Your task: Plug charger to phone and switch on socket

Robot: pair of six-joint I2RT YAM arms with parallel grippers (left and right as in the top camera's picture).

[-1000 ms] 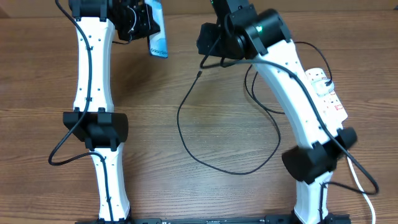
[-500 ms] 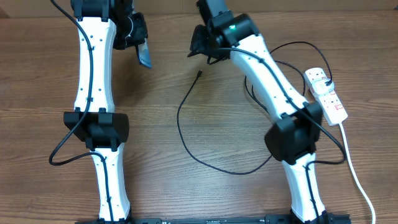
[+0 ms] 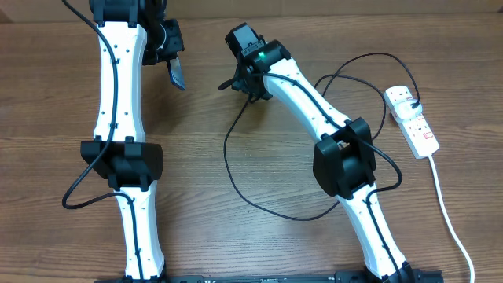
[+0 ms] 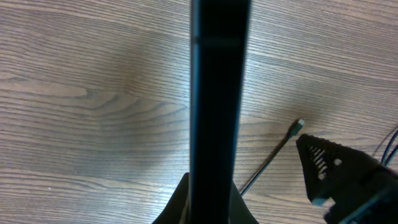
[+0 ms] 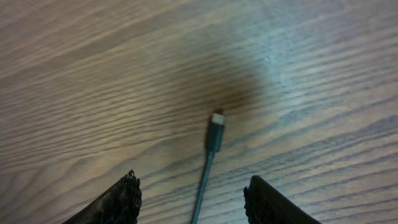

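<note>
My left gripper point(image 3: 170, 56) is shut on the phone point(image 3: 178, 75), held above the table at the back left; it shows edge-on as a dark bar point(image 4: 217, 93) rising from the jaws of the left gripper point(image 4: 211, 190). The charger, a thin black cable point(image 3: 226, 153), loops across the table's middle. Its connector tip point(image 5: 216, 118) lies on the wood just ahead of my right gripper point(image 5: 193, 182), which is open with the cable still below its fingers point(image 5: 121, 200). The right gripper point(image 3: 242, 82) hovers over that tip point(image 4: 299, 124). The socket point(image 3: 414, 119) lies at the far right.
A thick white cord point(image 3: 448, 212) runs from the socket toward the front right edge. The black cable's far end curls near the right arm point(image 3: 338, 157). Bare wood lies between the two arm bases.
The right arm has swung left and down until its open jaws hover above the cable behind the connector tip. My left gripper has turned the phone edge-on.
</note>
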